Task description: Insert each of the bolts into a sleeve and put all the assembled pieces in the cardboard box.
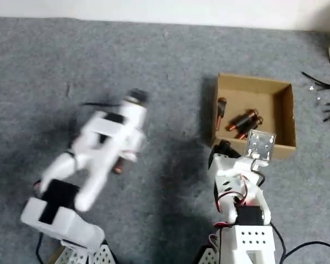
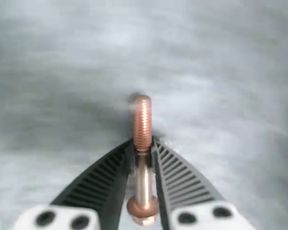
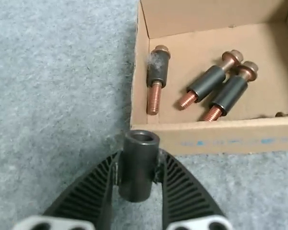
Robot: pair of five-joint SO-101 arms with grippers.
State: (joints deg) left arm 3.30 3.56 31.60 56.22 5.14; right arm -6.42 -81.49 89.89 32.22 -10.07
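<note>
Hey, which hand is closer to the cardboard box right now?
Right. The right hand, gripping a sleeve, sits just outside the cardboard box's near wall. The left hand, gripping a bolt, is off over the grey carpet, well apart from the box.

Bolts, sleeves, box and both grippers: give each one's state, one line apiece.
left gripper: shut on the bolt.
bolt: bare, no sleeve on it, threaded end pointing outward.
right gripper: shut on the sleeve.
sleeve: empty, no bolt in its bore.
cardboard box: open-topped.
assembled pieces: at least three lying flat inside the box, each bolt through a sleeve.
</note>
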